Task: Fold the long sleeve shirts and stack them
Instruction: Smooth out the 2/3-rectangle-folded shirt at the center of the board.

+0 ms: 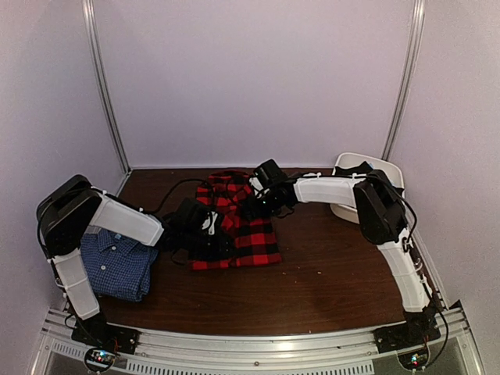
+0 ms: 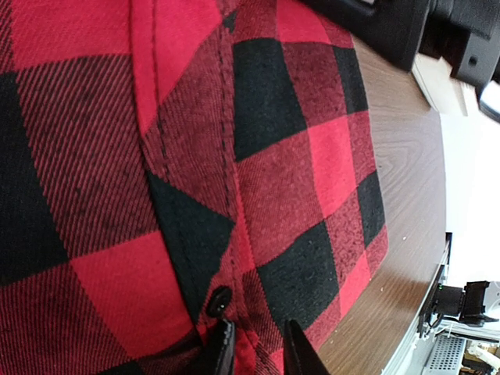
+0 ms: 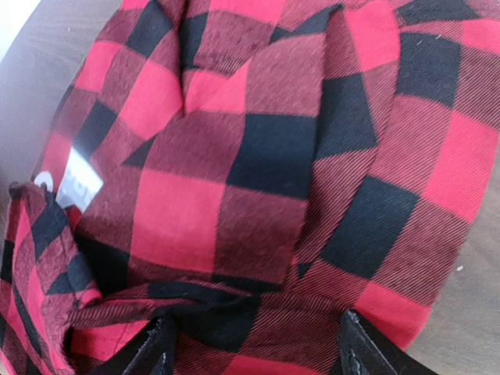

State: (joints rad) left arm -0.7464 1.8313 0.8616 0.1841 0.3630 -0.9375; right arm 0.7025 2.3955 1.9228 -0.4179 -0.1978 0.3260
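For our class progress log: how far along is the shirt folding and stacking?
Done: blue shirt lies folded at the left. In hand: plaid shirt partly folded, left gripper pinching its edge, right gripper open over it. Left: finish folding, stack the two.

Right gripper (image 3: 254,355): jaws wide, plaid flannel shirt (image 3: 258,180) heaped between them and filling the way ahead. Left gripper (image 2: 258,351): cloth pinched between its fingers; bare table (image 2: 402,234) free on its right. Blue shirt (image 1: 117,266) lies behind it, under the arm.
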